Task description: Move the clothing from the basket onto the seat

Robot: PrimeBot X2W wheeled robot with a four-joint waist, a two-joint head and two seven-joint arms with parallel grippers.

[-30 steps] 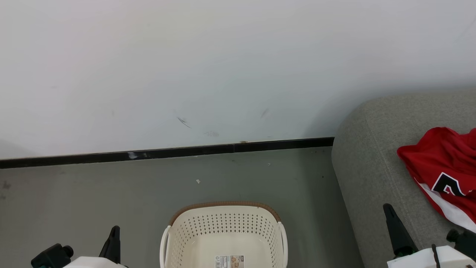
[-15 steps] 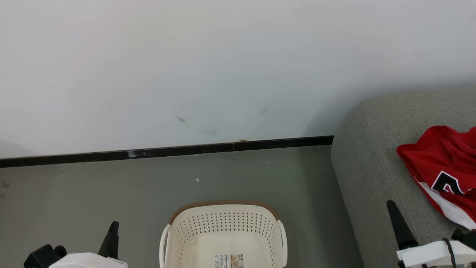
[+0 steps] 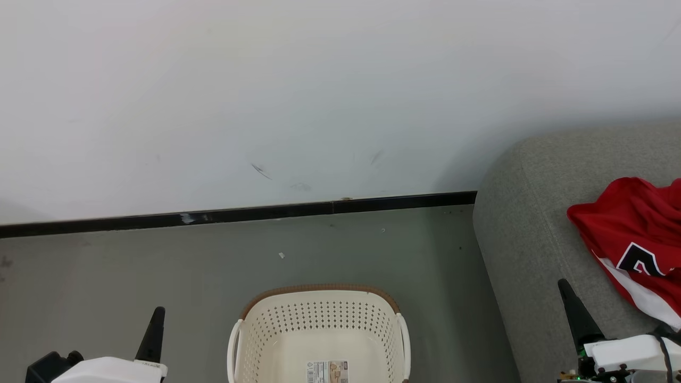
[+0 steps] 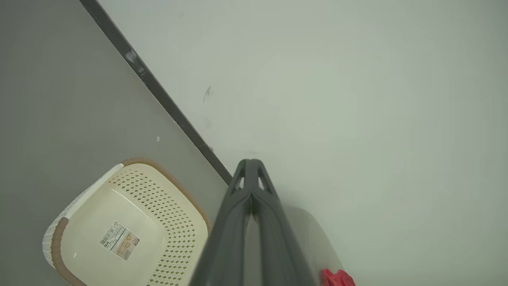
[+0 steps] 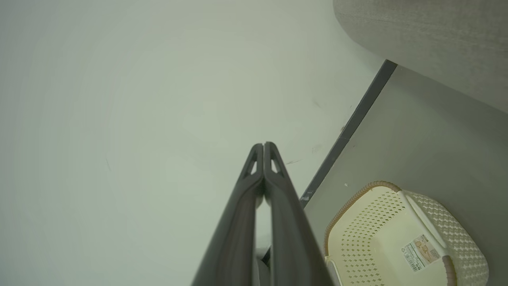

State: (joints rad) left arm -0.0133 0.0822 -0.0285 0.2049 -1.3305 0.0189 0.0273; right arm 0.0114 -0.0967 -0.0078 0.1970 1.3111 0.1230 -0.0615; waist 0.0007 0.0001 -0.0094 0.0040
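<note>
one basket (image 3: 319,319) is showing, carrying two side handles (image 3: 232,348) and one label sticker (image 3: 326,371). one seat (image 3: 532,239) is showing. one heap of red clothing (image 3: 633,223) is showing, one numeral print on it; how many pieces are making it up i cannot tell. two tools are showing, the left tool (image 3: 157,319) and the right tool (image 3: 566,292), each bearing two dark fingers (image 4: 234,222). one black skirting strip (image 3: 239,215) is showing.

Head cam high, fwd-down at floor (image 3: 133,266), wrist cams toward wall (image 4: 357,99), all share basket (image 3: 319,318)
</note>
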